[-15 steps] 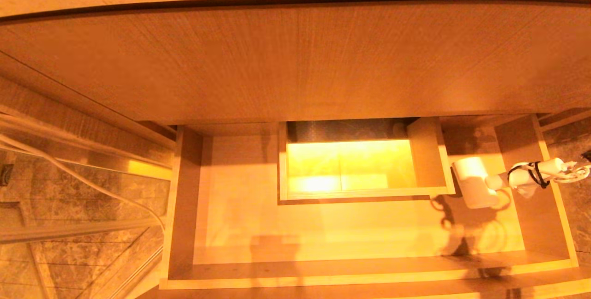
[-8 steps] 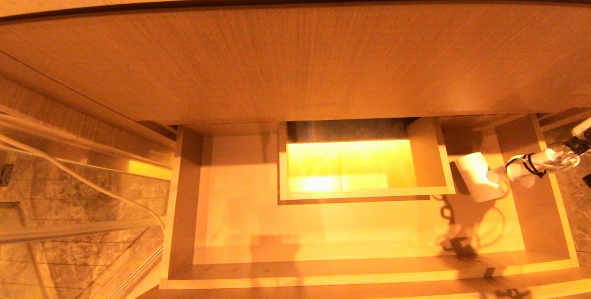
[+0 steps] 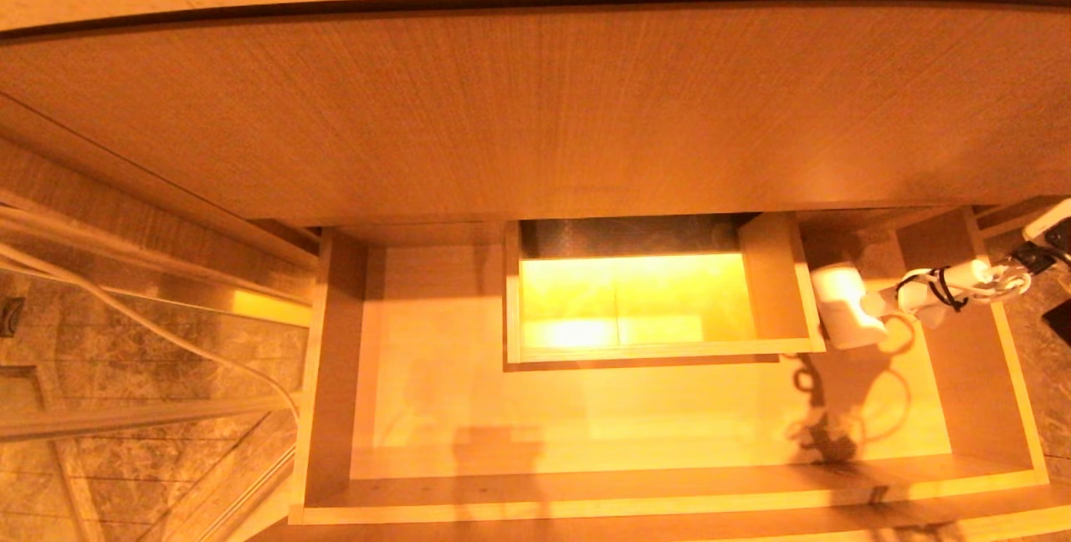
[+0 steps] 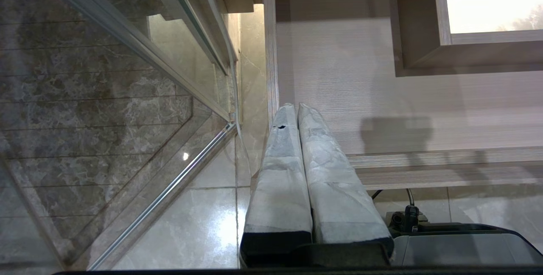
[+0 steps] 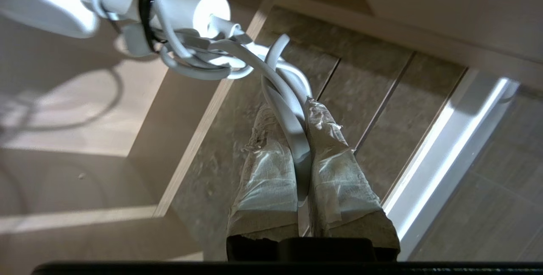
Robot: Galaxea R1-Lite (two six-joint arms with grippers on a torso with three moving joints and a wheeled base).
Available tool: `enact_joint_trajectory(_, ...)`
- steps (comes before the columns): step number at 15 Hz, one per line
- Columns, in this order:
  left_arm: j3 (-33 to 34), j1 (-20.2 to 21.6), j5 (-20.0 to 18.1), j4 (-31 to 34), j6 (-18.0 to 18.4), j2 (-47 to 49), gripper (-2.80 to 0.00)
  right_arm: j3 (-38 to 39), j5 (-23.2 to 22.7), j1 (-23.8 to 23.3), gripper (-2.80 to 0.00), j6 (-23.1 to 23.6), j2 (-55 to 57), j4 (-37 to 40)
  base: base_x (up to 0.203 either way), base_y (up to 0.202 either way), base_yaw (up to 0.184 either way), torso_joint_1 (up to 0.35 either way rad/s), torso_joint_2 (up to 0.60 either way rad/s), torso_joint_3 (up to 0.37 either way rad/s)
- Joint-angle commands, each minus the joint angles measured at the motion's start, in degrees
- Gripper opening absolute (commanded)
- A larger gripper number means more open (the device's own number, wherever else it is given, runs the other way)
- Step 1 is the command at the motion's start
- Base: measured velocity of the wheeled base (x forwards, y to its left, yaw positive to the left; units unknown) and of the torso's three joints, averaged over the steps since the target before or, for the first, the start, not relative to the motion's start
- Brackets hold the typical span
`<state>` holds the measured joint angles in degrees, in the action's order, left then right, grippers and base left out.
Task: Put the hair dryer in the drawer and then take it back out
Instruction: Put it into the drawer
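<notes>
The white hair dryer [image 3: 847, 316] hangs in the air over the right end of the open wood-grain drawer [image 3: 586, 502], casting its shadow on the pale floor below. Its handle, bound with black ties, points right toward my right gripper [image 3: 1027, 260] at the picture's edge. In the right wrist view that gripper [image 5: 289, 107] is shut on the looped white cord [image 5: 280, 84], and the hair dryer [image 5: 186, 1] dangles from it beyond the fingertips. My left gripper [image 4: 295, 107] is shut and empty, off the drawer's left front corner above the floor.
A boxed cut-out [image 3: 653, 299] stands at the drawer's mid-back, just left of the dryer's barrel. A tall wood panel [image 3: 535, 107] overhangs the drawer's back. A glass partition [image 4: 127, 54] and marble floor lie to the left, tiled floor [image 5: 382, 96] to the right.
The hair dryer has moved toward the drawer's back and slightly left, nearer the cut-out, still hanging by its cord. The right gripper has come into the head view's right edge.
</notes>
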<state>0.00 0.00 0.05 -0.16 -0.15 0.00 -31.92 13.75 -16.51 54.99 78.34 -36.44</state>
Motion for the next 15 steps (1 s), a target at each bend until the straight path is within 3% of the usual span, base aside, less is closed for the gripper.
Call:
enact_joint_trajectory(1, 0.0, 0.0, 0.0, 0.0, 0.0, 0.0, -2.8, 2.6, -0.2, 0.2, -2.8, 0.2, -2.1, -0.1, 0.0, 0.0, 0.0, 0.0, 0.0, 0.0)
enact_joint_trajectory(15, 0.0, 0.0, 0.0, 0.0, 0.0, 0.0, -2.8, 18.1, -0.2, 3.3, -2.8, -1.0, -9.6, 0.5, 0.0, 0.0, 0.0, 0.0, 0.0, 0.0)
